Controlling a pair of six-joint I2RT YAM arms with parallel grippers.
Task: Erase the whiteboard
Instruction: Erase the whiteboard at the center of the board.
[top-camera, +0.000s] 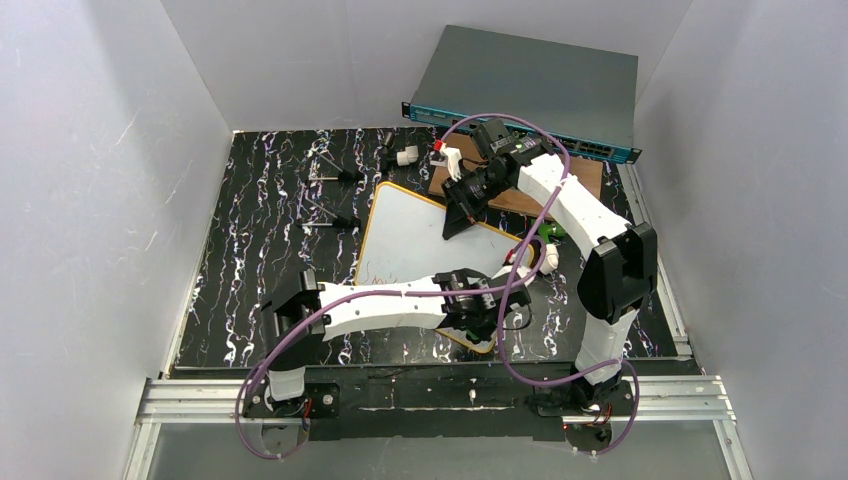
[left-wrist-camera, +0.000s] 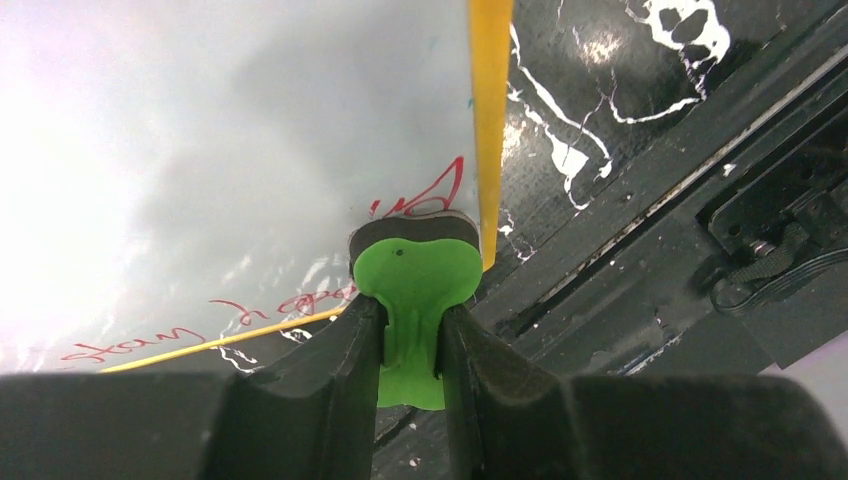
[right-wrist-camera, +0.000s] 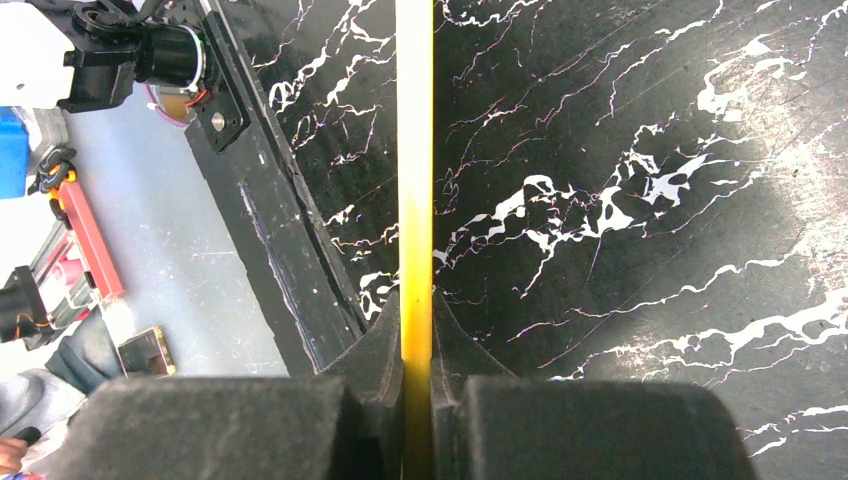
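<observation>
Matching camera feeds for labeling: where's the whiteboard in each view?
Top external: whiteboard at centre, partly under both arms.
Left wrist: upper left, white face with red writing, beyond the green eraser in the left gripper.
Right wrist: only its yellow frame, vertical at centre, pinched by the right gripper.
Shared landmark: black marbled table.

Both arms are the same build: chunky white shells on the left arm (top-camera: 385, 305) and right arm (top-camera: 575, 205), with black joint blocks in between. Left gripper (left-wrist-camera: 412, 325) and right gripper (right-wrist-camera: 417, 330) have matte black, grainy-looking fingers (right-wrist-camera: 455, 350). Purple cable (top-camera: 497, 116) loops run from behind each gripper back to the black base plates (top-camera: 330, 400).
</observation>
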